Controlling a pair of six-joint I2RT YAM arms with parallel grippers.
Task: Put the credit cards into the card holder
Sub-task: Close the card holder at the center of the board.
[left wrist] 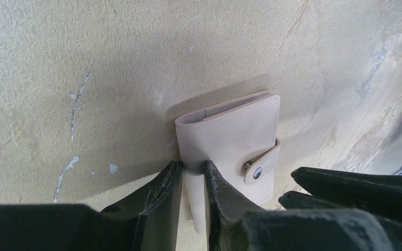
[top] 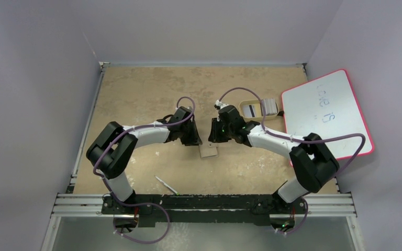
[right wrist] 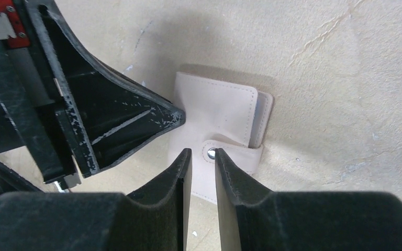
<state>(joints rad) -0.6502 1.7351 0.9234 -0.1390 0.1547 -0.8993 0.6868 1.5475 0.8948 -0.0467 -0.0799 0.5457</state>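
Note:
The tan card holder (top: 208, 151) is closed and held by the left gripper between both arms, its snap tab fastened. In the left wrist view my left gripper (left wrist: 193, 166) is shut on the near edge of the card holder (left wrist: 230, 133). In the right wrist view my right gripper (right wrist: 202, 151) is narrowly open, with its tips just over the snap tab (right wrist: 233, 152) and nothing between them. In the top view the left gripper (top: 194, 140) and the right gripper (top: 213, 137) face each other over the holder. The credit cards (top: 250, 110) lie in the beige tray (top: 241, 100).
A pink-edged whiteboard (top: 324, 112) lies at the right, next to the tray. A thin white pen (top: 166, 184) lies near the front edge. The left arm's finger (right wrist: 110, 120) sits close beside the right jaws.

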